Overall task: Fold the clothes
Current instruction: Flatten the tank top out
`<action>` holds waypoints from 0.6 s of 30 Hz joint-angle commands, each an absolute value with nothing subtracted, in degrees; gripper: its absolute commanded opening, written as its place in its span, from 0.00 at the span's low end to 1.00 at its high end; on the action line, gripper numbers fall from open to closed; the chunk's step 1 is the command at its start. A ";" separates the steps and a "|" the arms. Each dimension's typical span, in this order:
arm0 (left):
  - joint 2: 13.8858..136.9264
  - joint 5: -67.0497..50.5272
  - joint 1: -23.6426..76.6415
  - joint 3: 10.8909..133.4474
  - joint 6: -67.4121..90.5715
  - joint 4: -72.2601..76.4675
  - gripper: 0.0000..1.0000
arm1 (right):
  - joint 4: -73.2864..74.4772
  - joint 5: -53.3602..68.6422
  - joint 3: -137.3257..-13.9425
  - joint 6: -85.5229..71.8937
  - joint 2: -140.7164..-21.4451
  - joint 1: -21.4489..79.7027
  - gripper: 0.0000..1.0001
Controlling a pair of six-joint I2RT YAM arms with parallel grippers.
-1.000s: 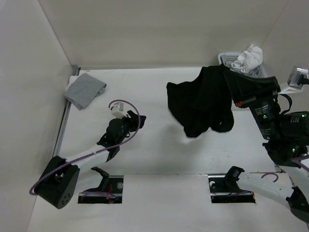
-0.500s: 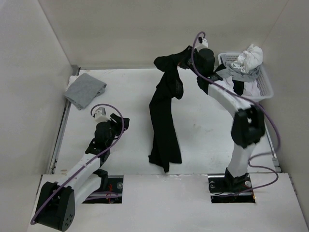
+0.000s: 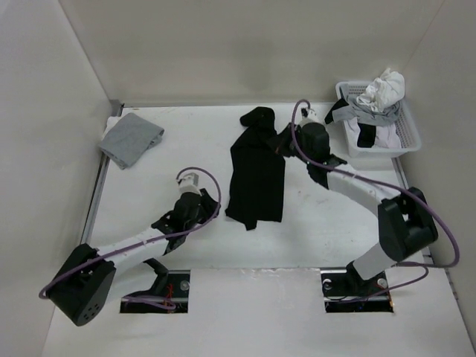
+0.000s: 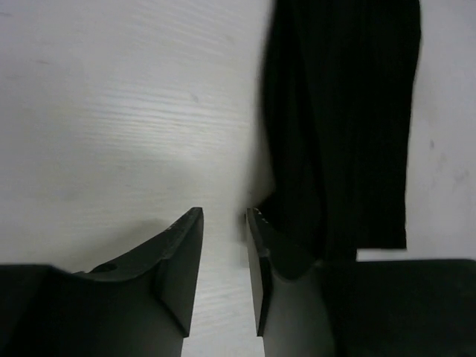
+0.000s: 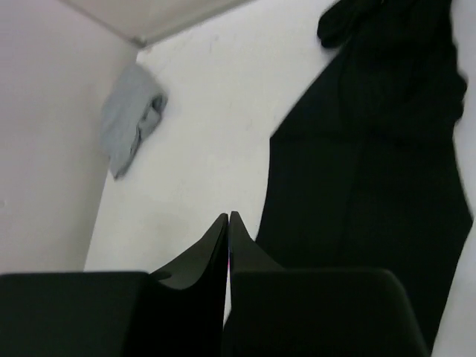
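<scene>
Arm bases sit at the near edge of the white counter (image 3: 186,149), the left arm reaching forward and to the right from its corner. Its left end effector (image 3: 209,202) is low over the counter, just left of the near end of the black tank top (image 3: 256,175). In the left wrist view this end effector (image 4: 224,217) is partly open: a narrow strip of bare counter shows between the two dark fingers and nothing is held. The tank top (image 4: 349,111) runs up the right of that view, its edge right against the right-hand finger; whether they touch I cannot tell.

The tank top lies on the middle of the counter as a long, narrow, rumpled strip running from near to far. Its near end is wider and flatter, and its far end is bunched into a dark lump.

Farther back, the right arm bends in from the right, and the right end effector (image 3: 287,141) is at the strip's right edge, near its far part. In the right wrist view the right end effector (image 5: 227,216) is closed, fingertips pressed together with no cloth between them, over bare counter just beside the tank top (image 5: 379,149).

At the far left lies a folded light grey garment (image 3: 131,138), well apart from the tank top. In the far right corner a white basket (image 3: 407,137) holds a jumbled clothes pile (image 3: 378,97).
</scene>
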State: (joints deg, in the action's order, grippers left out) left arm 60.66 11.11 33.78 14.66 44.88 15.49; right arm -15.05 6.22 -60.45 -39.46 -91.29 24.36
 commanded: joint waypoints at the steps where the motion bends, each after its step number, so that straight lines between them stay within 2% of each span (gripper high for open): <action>1: 62.39 13.35 44.74 21.08 40.79 16.71 0.25 | -19.42 -2.45 -49.34 -39.99 -85.36 26.14 0.04; 4: 66.60 18.79 54.41 23.99 39.90 12.85 0.23 | -20.30 -5.70 -40.90 -41.48 -79.91 27.90 0.05; 7: 70.56 23.72 59.53 25.31 43.05 10.46 0.23 | -20.39 -6.94 -34.13 -42.45 -74.46 28.69 0.11; 18: 81.47 21.10 59.81 27.86 50.44 15.03 0.32 | -20.83 -6.42 -21.89 -44.47 -65.04 29.22 0.29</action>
